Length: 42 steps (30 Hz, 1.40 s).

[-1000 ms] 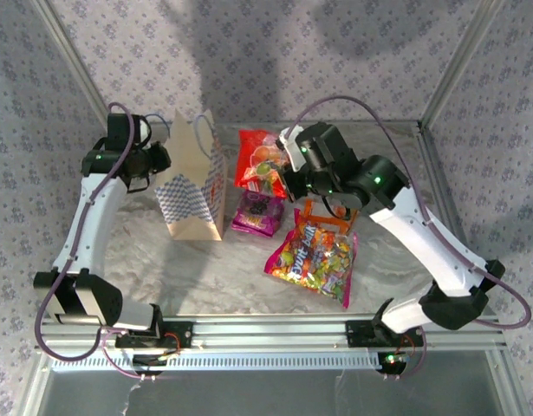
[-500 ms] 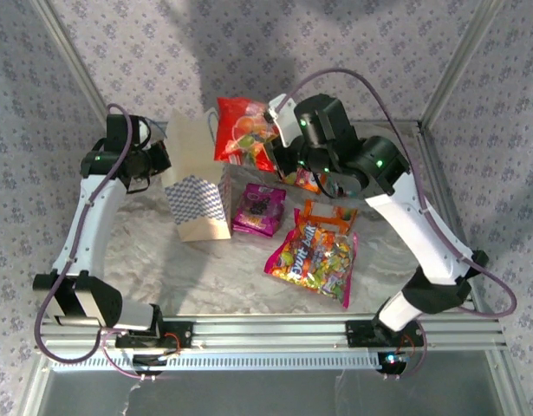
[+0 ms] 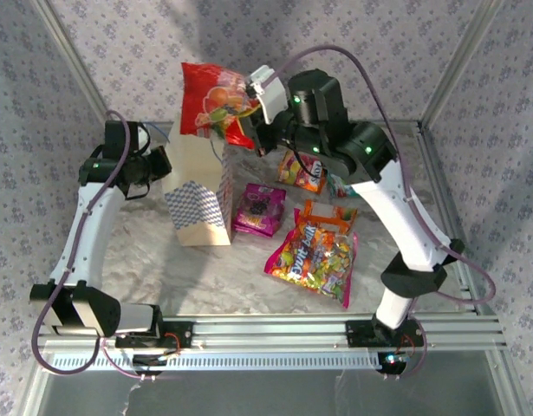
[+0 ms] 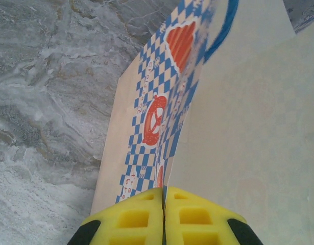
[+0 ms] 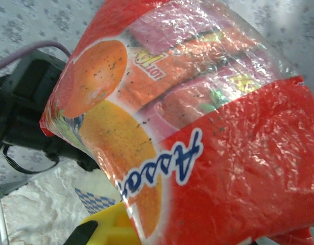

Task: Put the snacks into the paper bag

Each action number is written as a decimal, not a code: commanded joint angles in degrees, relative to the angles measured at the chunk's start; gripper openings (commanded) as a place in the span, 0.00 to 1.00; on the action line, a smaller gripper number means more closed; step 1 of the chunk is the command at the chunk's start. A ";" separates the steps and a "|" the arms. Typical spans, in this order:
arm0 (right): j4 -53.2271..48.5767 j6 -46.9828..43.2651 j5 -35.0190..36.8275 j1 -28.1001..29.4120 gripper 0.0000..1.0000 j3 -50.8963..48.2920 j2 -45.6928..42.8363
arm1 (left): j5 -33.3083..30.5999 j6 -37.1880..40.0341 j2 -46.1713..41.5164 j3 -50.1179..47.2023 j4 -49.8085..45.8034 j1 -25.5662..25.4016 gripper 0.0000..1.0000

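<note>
Overhead: red packet (image 3: 212,104), clamped by right gripper (image 3: 251,106) above paper bag (image 3: 197,195), long axis left-right. Left wrist view: left gripper (image 4: 164,214) pinching bag's edge.

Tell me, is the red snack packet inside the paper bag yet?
Out: the red packet hangs from the right pincer, in the air above the upright paper bag.

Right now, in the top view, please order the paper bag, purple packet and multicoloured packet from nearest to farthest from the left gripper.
1. paper bag: its edge pinched by the left gripper.
2. purple packet: just right of the bag.
3. multicoloured packet: farthest right, lower in the view.
</note>
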 commanded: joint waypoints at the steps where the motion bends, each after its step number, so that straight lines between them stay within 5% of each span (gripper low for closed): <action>1: 9.83 1.57 -4.89 0.86 0.00 5.91 2.37 | 1.15 -0.90 -2.24 -0.45 0.86 0.26 0.00; 10: 20.95 6.07 -11.75 1.31 0.00 7.25 8.96 | 1.52 -0.88 -2.83 -1.47 1.30 0.27 0.00; 30: 29.84 19.53 2.21 0.93 0.00 0.73 12.61 | 2.30 -0.96 -3.24 -2.13 1.70 0.73 0.00; 42: 33.39 22.52 3.39 1.17 0.00 -1.12 14.21 | 2.82 -1.00 -3.61 -2.22 1.58 1.13 0.00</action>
